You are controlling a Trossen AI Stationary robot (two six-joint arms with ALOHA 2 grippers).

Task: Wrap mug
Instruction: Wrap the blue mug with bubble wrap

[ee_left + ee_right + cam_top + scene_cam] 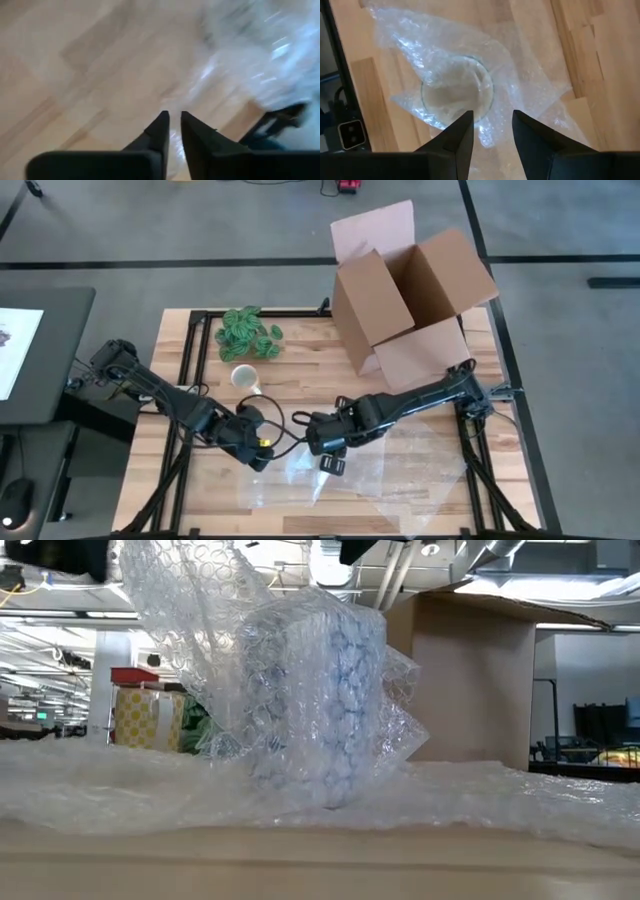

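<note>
Bubble wrap (pixel 470 60) around upright mug (pixel 457 92)

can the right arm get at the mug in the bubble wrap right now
Probably yes. The right gripper is open and hangs just above the mug, whose mouth faces it. Only bubble wrap lies around the mug; nothing solid blocks the way.

Both arms are dark, jointed, with black cables looping near the wrists; the left pincer (pixel 262 452) carries a yellow mark; the right pincer (pixel 491 131) has flat, tapered black fingers
</note>
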